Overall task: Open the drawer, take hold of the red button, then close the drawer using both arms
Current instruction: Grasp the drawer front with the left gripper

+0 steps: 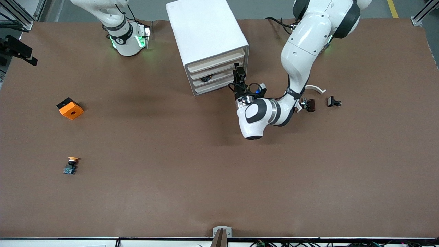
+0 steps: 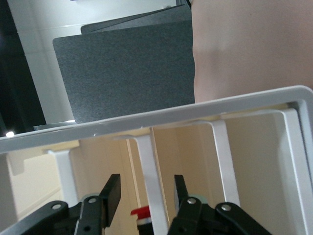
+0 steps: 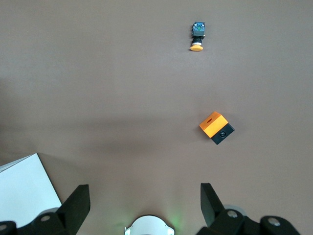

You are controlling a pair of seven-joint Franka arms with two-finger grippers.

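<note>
I'm lining the left gripper [image 2: 145,196], fingers apart and empty, at the drawer [image 1: 215,75]; misaligned, they're risking slipping off. Right gripper [image 3: 142,203] is waiting, fingers spread, empty.

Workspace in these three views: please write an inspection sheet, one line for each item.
Surface: brown table, bare over most of its area.
Job's things: white cabinet with four stacked drawers; a red cap shows between the left tool's fingers.
Clutter: orange cube, yellow-capped button, small dark parts and a white curved piece toward the left arm's end.
Grippers: left tool open at the cabinet front; right tool open, waiting high over the table.
Cables: black cable on the left wrist.
Surroundings: aluminium frame posts at the corners.
</note>
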